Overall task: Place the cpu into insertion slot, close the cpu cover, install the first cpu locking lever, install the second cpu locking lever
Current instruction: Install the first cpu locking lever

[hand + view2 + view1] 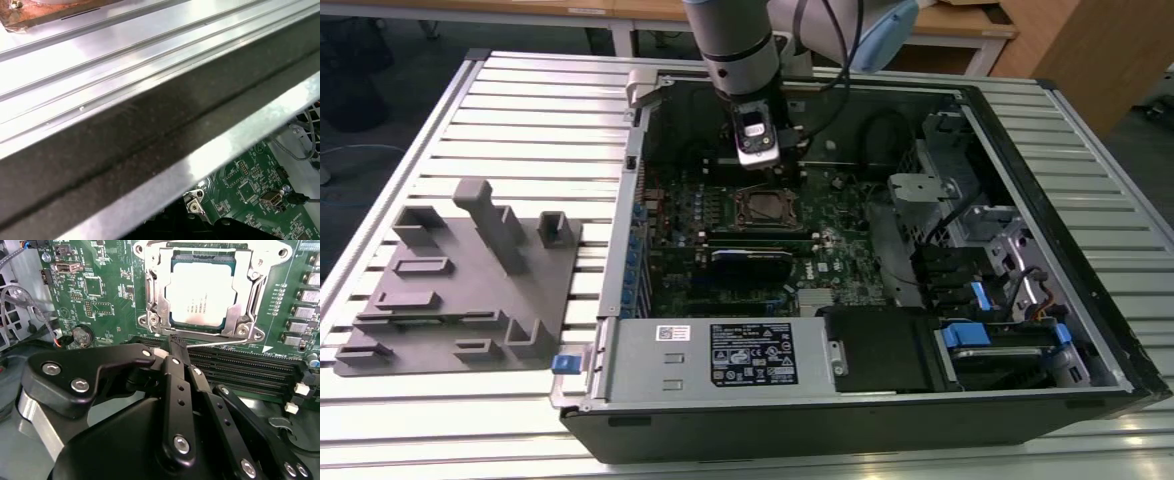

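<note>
The gripper (176, 342) is seen in the second wrist view with its black fingers (176, 371) clenched together, nothing being grasped between them. Their joined tip is held right at a thin silvery locking lever (212, 343), which runs sideways just beyond the tip along the near edge of the insertion slot (150, 290); whether the tip actually touches the wire cannot be told.

Straight ahead of the fingers, the cpu (201, 292) is seated flat in the slot, its pale metallic top showing through the cut-out. The cpu cover (248, 287) is laid down over it, framing the chip on all visible sides. Between the fingers and the slot, and off to one side of them, long black memory slots (250, 365) are laid across the green circuit board (100, 290). A round coin battery (81, 333) is seen on the board to the other side of the fingers.

In the exterior view, the arm (734, 50) is lowered into the open computer case (1067, 200), with the gripper (758, 158) just above and behind the slot (761, 207). The case rests on a ribbed metal table (520, 110), and a grey moulded fixture (467, 280) is set on it well apart from the fingers, toward the exterior view's left.

In the first wrist view, the case wall (125, 145) and a corner of the circuit board (250, 190) are shown.
</note>
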`<state>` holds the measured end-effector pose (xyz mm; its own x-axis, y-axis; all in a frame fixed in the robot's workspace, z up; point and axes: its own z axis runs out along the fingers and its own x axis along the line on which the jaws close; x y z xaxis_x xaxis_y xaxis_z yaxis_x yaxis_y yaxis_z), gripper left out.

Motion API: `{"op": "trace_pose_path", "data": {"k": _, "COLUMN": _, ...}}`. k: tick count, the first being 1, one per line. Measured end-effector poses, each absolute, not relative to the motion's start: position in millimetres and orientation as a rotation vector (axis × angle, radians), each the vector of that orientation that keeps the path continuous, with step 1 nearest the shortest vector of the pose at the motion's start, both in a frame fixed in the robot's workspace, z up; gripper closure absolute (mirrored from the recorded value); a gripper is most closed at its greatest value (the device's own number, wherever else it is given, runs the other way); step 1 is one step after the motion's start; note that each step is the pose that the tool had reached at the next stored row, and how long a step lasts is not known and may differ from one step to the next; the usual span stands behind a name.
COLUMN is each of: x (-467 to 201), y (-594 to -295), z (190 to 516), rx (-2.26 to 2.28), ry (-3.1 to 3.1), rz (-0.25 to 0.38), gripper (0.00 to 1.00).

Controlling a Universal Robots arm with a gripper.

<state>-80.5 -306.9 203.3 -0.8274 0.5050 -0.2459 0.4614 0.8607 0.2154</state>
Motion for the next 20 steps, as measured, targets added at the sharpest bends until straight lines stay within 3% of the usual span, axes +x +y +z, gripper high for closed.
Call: {"op": "trace_pose_path", "data": {"k": 20, "x": -80.5, "y": -304.1, "z": 199.6, "rx": 0.731, "ry": 2.733, "rz": 0.229, "gripper": 0.89}}
